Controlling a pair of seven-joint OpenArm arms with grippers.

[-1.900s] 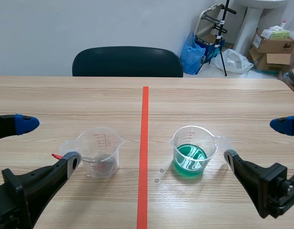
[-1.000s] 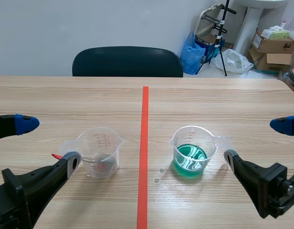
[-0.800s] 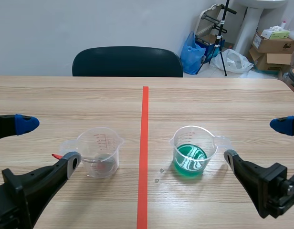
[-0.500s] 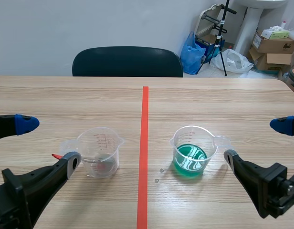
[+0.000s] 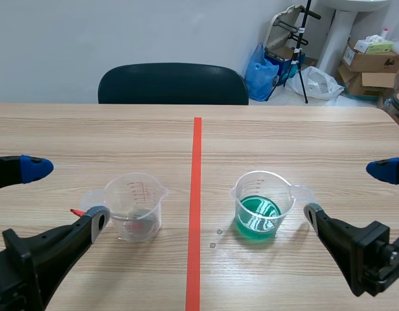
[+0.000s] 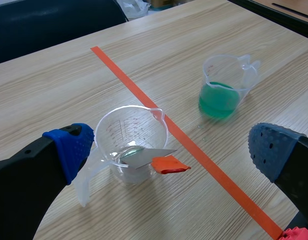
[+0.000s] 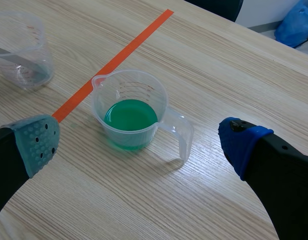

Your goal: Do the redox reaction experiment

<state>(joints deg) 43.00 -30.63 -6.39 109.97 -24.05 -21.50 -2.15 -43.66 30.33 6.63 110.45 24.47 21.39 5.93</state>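
Your left jaws: released, holding nothing | clear cup [image 5: 136, 206] ahead of them on the counter [image 5: 303, 136], grey red-tipped strip [image 6: 154, 159] leaning inside | tape line [image 5: 195, 214] | green-liquid cup [image 5: 261, 204] just right of it | your right jaws: released, green-liquid cup ahead.

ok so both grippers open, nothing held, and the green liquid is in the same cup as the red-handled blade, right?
Not quite. The green liquid is in the second cup, which has no tool in it. The red-handled blade rests in the clear cup, which shows no green. The left wrist view shows both cups. The left gripper and right gripper are open, holding nothing.
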